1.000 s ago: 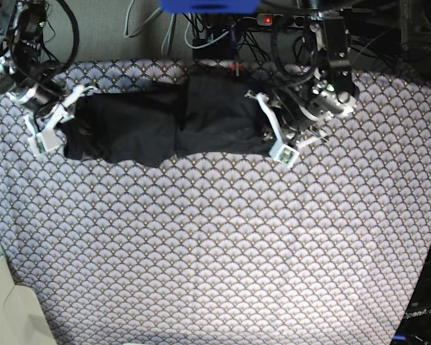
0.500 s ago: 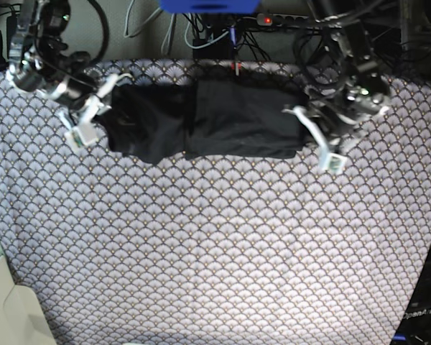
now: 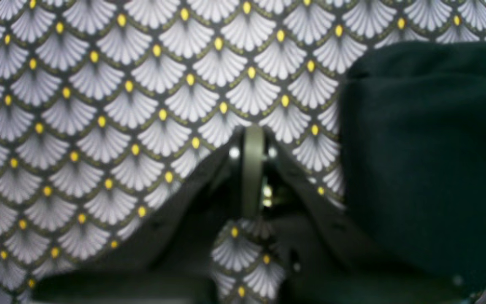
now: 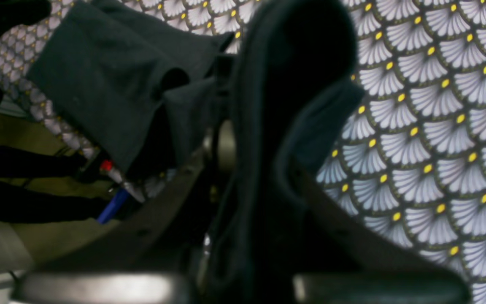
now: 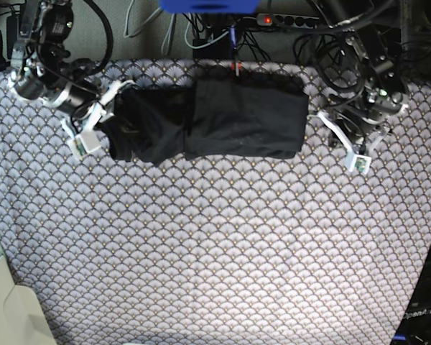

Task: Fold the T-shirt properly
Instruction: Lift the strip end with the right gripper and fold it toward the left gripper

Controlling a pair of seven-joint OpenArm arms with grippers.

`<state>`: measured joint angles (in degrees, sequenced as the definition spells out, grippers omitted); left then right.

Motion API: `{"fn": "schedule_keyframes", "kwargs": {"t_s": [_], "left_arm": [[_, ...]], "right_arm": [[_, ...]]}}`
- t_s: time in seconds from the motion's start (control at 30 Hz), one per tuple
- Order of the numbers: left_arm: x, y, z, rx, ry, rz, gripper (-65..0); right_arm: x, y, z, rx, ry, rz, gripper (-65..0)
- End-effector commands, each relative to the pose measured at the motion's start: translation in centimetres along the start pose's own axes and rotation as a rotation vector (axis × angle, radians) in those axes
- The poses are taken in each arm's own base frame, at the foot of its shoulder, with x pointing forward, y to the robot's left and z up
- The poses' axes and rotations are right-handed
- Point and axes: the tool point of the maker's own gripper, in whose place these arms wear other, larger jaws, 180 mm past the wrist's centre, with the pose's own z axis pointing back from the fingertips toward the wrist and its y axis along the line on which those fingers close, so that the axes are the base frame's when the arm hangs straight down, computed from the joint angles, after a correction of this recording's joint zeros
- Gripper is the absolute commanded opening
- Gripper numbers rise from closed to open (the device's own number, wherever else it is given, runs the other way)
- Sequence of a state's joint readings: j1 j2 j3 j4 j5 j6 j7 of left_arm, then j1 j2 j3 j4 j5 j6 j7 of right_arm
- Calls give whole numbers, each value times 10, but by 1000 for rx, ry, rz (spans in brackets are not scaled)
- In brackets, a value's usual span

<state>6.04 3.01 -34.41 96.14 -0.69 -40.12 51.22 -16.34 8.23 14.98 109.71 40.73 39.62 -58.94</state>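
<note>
A: Starting with the base view — where is the T-shirt [image 5: 215, 118] lying?

B: It is lying along the far edge of the bench [image 5: 223, 251], stretched sideways over the scallop-print tablecloth [image 5: 201, 237]. The half toward the left arm is lying flat and neat; the other half is looking more rumpled, with a corner drooping toward the near side.

A: And the arms?

B: The right end effector [image 5: 93, 122] is sitting at the rumpled end, its white fingers touching the cloth. The left end effector [image 5: 345, 140] is sitting just beside the flat end, over bare tablecloth, not touching the shirt.

A: What is the left wrist view showing?

B: The left end effector [image 3: 253, 169] is clenched — its fingers are meeting in the middle with nothing between them. The tablecloth [image 3: 99, 105] is filling most of the picture, and the T-shirt [image 3: 428, 160] is lying to one side, its folded edge standing apart from the fingers.

A: And the right wrist view?

B: The right end effector [image 4: 243, 152] is grasping the T-shirt [image 4: 99, 84] — a thick dark fold is running up between the fingers and bulging above them. Beyond it the rest of the shirt is spreading flat toward the bench edge. The tablecloth [image 4: 437, 126] is showing on the other side. Blue cables [image 4: 114, 204] are hanging below the bench edge.
</note>
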Motion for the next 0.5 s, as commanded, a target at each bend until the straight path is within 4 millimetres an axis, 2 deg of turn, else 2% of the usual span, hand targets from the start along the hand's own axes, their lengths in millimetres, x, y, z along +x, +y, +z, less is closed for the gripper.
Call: {"fn": "schedule_keyframes", "kwargs": {"t_s": [0.0, 0.07, 0.13, 0.27, 0.33, 0.47], "left_arm": [[12, 5, 3, 12, -38, -10, -650], [6, 14, 4, 25, -15, -30, -650], [-8, 14, -4, 8, 26, -14, -650], [-29, 9, -16, -27, 86, 22, -650], [-41, 3, -23, -53, 118, 33, -650], [-48, -22, -37, -126, 156, 11, -650]], "right_arm": [[21, 5, 4, 15, -63, 38, -649], [26, 5, 3, 15, -52, 58, -649], [31, 9, -1, 31, -53, 73, -649], [35, 30, -12, 97, -54, 97, -649], [40, 44, -19, 140, -59, 116, -649], [43, 61, -27, 188, -70, 118, -649]]}}
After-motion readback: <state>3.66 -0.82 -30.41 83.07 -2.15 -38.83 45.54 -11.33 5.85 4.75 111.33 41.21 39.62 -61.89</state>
